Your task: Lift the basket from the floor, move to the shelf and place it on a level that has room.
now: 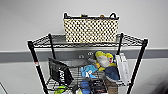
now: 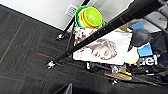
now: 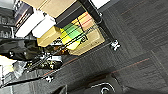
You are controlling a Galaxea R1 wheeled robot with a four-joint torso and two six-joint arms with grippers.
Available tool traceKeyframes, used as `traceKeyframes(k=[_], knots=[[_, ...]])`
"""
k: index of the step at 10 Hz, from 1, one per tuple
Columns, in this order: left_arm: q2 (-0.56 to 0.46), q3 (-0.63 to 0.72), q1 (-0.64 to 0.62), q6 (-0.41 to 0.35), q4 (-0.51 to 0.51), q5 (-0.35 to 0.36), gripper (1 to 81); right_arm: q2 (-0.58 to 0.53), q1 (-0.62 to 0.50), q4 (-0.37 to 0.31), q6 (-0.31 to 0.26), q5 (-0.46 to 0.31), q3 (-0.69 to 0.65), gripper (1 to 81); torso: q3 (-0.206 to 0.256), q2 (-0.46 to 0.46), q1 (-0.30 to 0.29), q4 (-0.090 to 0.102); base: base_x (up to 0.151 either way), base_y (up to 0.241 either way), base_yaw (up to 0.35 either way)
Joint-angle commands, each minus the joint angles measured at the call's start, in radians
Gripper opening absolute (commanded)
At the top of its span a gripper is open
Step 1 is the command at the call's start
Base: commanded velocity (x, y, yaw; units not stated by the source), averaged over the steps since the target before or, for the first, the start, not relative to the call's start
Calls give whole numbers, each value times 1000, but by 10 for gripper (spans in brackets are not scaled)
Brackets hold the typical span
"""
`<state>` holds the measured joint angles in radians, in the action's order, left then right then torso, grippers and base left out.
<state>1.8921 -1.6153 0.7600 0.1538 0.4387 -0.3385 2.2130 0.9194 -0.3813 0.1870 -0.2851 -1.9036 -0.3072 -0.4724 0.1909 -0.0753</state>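
Whether either gripper is released or clenched, I cannot tell. The rectangular cream-and-dark checker-woven basket [image 1: 90,30] is sitting on the top wire-grid level [image 1: 130,40] of the tall black wire shelf [image 1: 35,58], looking light, stiff-walled, best taken by its dark rim or loop handles

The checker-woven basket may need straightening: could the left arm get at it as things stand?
Probably yes: the cream-and-dark checker-woven basket stands alone on the black wire rack's top tier, its front side free. The left wrist camera faces the dark grey carpet floor, so the arm must rise.
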Motion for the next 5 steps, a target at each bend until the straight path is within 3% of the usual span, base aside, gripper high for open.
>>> traceKeyframes(k=[1, 5], knots=[[73, -46, 61, -49, 5, 88, 811, 79, 16, -8, -63, 10, -99, 811, 0, 0, 0, 0, 0, 0, 0], [262, -216, 190, -86, 3, 118, 811, 210, 118, -8, -115, 52, -188, 811, 0, 0, 0, 0, 0, 0, 0]])
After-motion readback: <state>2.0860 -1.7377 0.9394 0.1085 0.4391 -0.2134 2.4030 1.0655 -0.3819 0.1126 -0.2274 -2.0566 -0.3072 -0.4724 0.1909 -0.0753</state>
